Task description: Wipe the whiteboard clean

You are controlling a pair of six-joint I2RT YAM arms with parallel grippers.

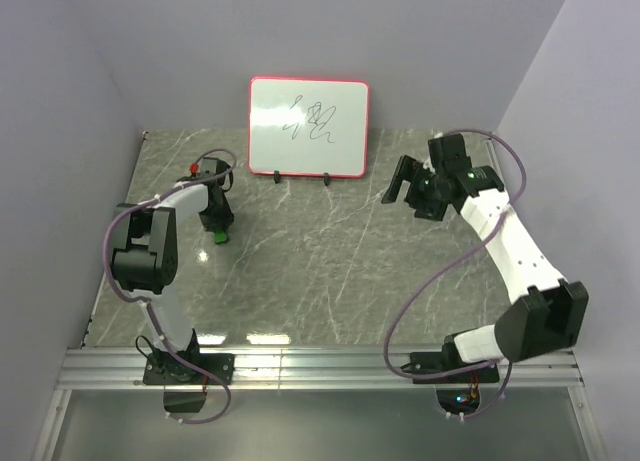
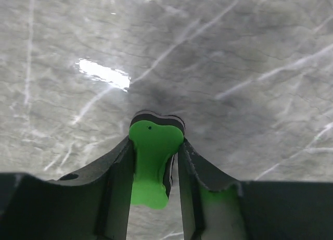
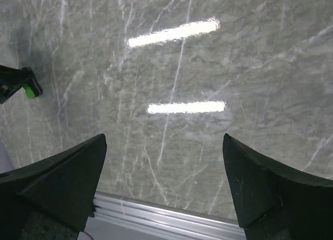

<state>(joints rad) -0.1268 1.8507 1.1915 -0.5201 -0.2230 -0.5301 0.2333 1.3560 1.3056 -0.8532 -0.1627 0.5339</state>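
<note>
From above, the whiteboard (image 1: 309,127) stood upright on its feet at the far edge of the table (image 1: 330,261), scribbles unwiped and nothing bracing it; a hard wipe could topple it. At my left wrist, the left gripper (image 2: 154,142) was clamped on the green eraser (image 2: 148,182) by its narrow waist; it might twist under pressure. At my right wrist, the right gripper (image 3: 164,146) gaped wide, holding nothing.

White arms (image 1: 505,243) w/ blk joints, purple cables (image 1: 404,311)

Wide-spread right gripper (image 3: 164,141) over marble table (image 3: 218,52), green block (image 3: 30,89) far left
</note>
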